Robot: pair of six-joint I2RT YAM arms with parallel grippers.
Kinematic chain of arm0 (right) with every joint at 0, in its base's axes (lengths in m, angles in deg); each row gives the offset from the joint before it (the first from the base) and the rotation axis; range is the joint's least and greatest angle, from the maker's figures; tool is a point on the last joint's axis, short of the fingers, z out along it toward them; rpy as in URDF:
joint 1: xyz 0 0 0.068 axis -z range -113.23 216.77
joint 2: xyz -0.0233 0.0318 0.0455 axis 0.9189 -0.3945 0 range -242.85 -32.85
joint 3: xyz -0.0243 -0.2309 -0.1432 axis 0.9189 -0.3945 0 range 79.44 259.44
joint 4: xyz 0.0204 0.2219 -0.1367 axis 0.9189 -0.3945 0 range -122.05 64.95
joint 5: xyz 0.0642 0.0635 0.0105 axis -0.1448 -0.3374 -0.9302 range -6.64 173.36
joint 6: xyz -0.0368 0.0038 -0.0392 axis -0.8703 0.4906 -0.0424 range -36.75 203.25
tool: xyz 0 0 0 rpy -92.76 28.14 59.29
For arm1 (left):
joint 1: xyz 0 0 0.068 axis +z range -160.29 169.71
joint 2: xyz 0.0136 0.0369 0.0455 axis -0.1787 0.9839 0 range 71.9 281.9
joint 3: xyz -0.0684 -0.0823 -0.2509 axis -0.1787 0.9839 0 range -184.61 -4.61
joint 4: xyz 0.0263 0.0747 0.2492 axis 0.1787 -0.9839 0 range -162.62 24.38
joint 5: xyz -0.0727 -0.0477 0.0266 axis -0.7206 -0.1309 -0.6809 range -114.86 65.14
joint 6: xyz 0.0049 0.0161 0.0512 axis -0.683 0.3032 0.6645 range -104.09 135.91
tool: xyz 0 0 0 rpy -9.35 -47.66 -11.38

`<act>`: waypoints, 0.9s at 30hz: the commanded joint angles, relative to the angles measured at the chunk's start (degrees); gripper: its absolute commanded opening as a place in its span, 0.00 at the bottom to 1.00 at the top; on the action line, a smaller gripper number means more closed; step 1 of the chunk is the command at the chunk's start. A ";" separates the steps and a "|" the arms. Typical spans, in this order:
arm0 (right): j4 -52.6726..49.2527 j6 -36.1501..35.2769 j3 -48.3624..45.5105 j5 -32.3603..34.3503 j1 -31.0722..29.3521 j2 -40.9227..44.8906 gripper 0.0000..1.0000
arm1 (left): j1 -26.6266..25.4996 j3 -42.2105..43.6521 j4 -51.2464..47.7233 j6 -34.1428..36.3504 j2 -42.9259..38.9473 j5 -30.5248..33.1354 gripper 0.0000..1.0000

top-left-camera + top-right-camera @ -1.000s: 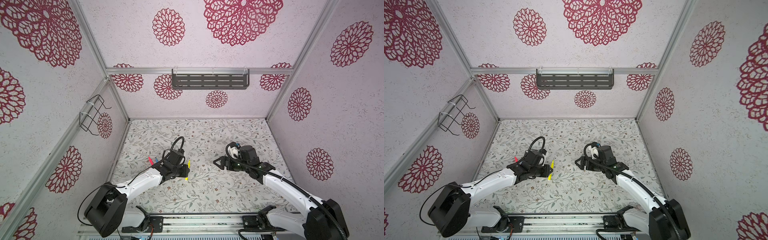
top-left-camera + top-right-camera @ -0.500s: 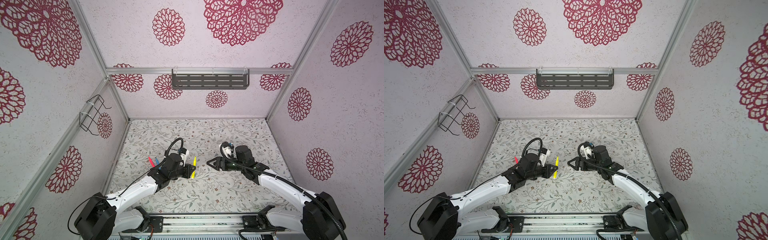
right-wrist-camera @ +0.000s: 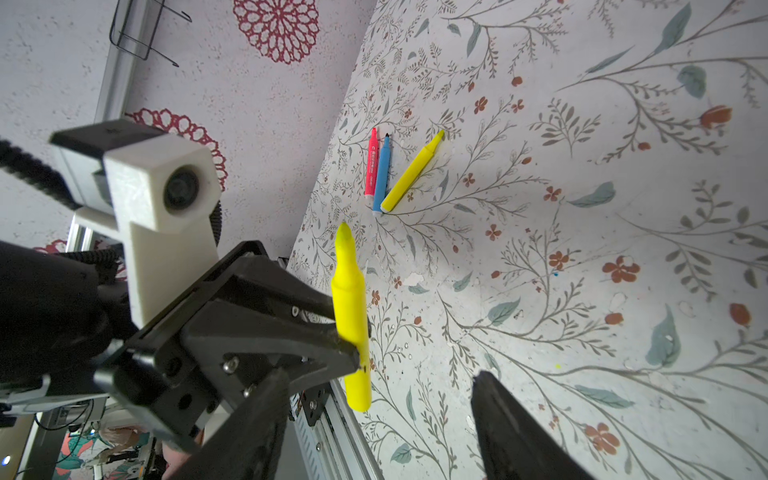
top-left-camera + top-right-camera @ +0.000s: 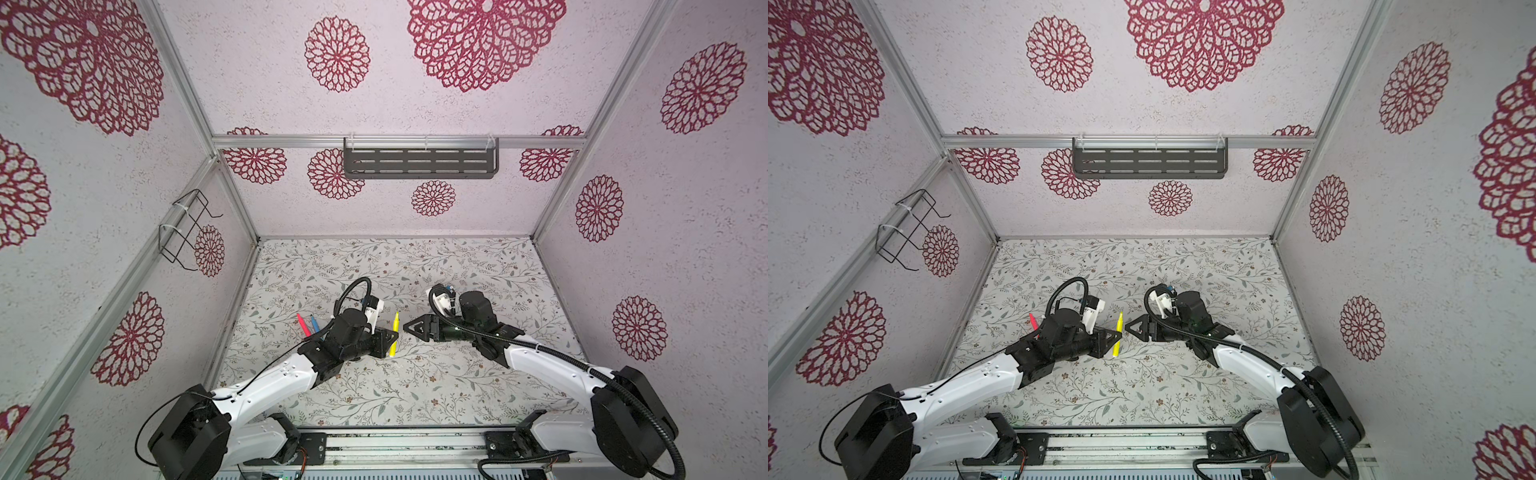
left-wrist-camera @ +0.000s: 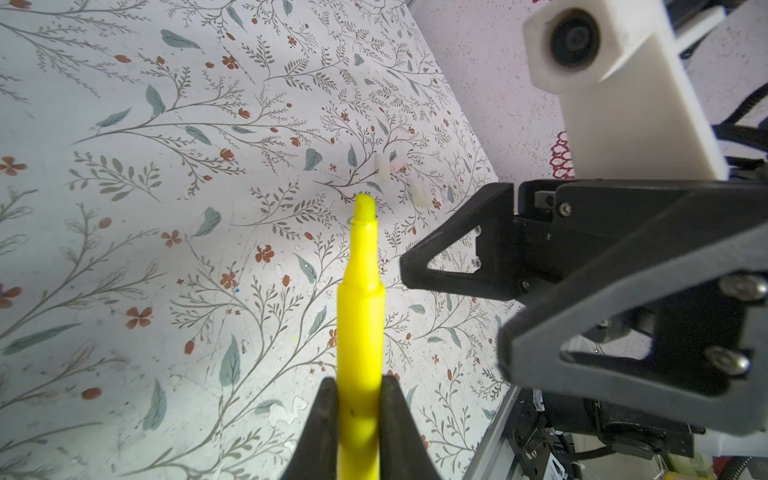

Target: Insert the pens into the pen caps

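**Yellow pen pinched in the left hand, right hand open beside it**

In both top views the left hand (image 4: 390, 338) is clamped on a yellow pen (image 4: 396, 323), which is raised off the bench (image 4: 415, 395). The right hand (image 4: 409, 329) sits just beside that pen with its jaws apart and empty. A red pen (image 4: 303, 326) and a blue pen (image 4: 314, 323) lie on the bench beyond the left hand.

The left wrist view shows the yellow pen's (image 5: 360, 316) bare tip. Small clear pen caps (image 5: 382, 168) sit on the bench well past it.

In the right wrist view the pen is near the gap of the right hand (image 3: 382, 376). A second yellow pen (image 3: 411, 172) lies by the blue one.

As I read it, the right hand is placed beside the tip end. It should grip squarely, and the left hand should release only once that grip is firm. Tip and cap mouth must line up.
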 commanded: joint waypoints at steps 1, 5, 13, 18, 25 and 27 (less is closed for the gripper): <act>2.78 0.60 2.54 -0.27 -1.11 -1.08 0.69 | -0.95 -0.71 2.26 -0.32 -0.39 0.30 0.12; 3.27 0.68 3.57 0.25 -2.04 -2.46 0.65 | -1.48 -0.62 2.80 -0.56 -0.05 0.31 0.12; 4.09 1.15 4.97 0.53 -2.88 -4.47 0.55 | -2.01 -0.62 3.14 -0.58 0.22 0.57 0.12; 4.88 1.57 5.35 0.70 -3.28 -5.31 0.50 | -2.46 -0.75 3.34 -0.57 0.73 0.48 0.12; 6.20 2.45 4.99 1.52 -3.36 -6.20 0.43 | -2.90 -0.71 3.57 -0.49 1.12 0.77 0.12; 6.64 2.60 5.06 1.23 -3.36 -6.40 0.41 | -3.03 -0.66 3.63 -0.37 1.24 0.97 0.12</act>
